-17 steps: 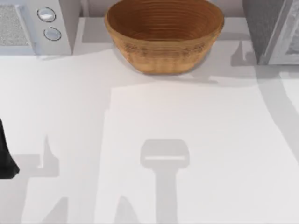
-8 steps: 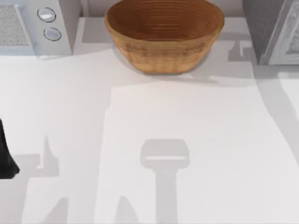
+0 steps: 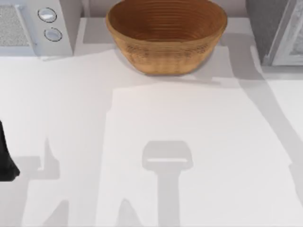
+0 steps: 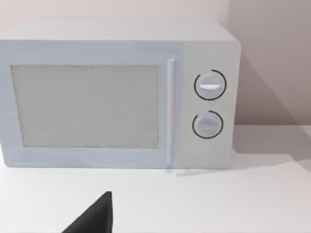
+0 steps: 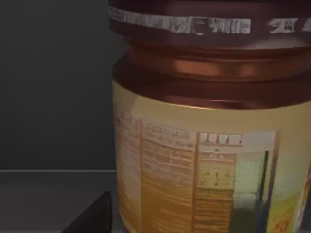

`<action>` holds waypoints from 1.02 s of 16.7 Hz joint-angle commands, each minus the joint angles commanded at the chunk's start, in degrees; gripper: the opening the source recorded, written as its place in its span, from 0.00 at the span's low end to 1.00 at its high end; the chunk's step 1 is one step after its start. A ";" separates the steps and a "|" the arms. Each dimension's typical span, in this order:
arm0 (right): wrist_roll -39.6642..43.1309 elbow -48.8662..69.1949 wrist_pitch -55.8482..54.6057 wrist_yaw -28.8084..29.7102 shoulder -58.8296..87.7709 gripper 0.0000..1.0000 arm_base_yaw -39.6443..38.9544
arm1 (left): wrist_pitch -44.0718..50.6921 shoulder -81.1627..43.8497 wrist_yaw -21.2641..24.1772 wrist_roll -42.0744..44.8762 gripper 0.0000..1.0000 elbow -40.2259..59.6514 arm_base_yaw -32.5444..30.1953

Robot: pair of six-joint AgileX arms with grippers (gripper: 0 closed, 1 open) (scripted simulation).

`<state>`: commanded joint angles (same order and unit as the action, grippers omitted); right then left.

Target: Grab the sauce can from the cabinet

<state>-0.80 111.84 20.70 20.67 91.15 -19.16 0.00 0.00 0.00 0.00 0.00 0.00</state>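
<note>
The sauce can (image 5: 214, 145) looms close before my right wrist camera, standing upright on a grey shelf inside the dark cabinet (image 3: 277, 30). It has a maroon rim with a silver band, a brown shoulder and a tan label with print. A dark edge of my right gripper (image 5: 95, 218) shows just beside the can's side. In the top view the cabinet stands at the table's back right, and the can is hidden there. My left arm (image 3: 5, 161) is parked at the left edge of the table, and a dark edge of its gripper (image 4: 95, 218) faces the microwave.
A large wicker bowl (image 3: 165, 35) sits at the back middle of the table. A white microwave (image 3: 33, 26) with two dials stands at the back left, its door closed. The white tabletop (image 3: 156, 118) carries the arms' shadows.
The right arm's shadow near the cabinet has spread leftward toward the bowl. The left arm has not moved.
</note>
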 joint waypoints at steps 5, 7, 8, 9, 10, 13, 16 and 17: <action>0.00 0.98 -0.30 0.96 1.35 1.00 -0.81 | 0.00 0.00 0.00 0.00 1.00 0.00 0.00; 0.00 1.90 -0.20 0.83 2.02 1.00 -0.70 | 0.00 0.00 0.00 0.00 1.00 0.00 0.00; 0.00 3.13 -0.02 0.64 2.97 1.00 -0.53 | 0.00 0.00 0.00 0.00 1.00 0.00 0.00; 0.01 4.73 0.25 0.39 4.24 1.00 -0.28 | 0.00 0.00 0.00 0.00 1.00 0.00 0.00; 0.02 6.60 0.58 0.09 5.74 1.00 0.04 | 0.00 0.00 0.00 0.00 1.00 0.00 0.00; 0.04 12.73 1.70 -0.95 10.74 1.00 1.15 | 0.00 0.00 0.00 0.00 1.00 0.00 0.00; 0.04 17.63 2.58 -1.86 14.74 1.00 2.13 | 0.00 0.00 0.00 0.00 1.00 0.00 0.00; 0.05 18.54 2.75 -2.04 15.48 1.00 2.33 | 0.00 0.00 0.00 0.00 1.00 0.00 0.00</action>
<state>-0.75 130.37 23.45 18.62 106.63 -16.83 0.00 0.00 0.00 0.00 0.00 0.00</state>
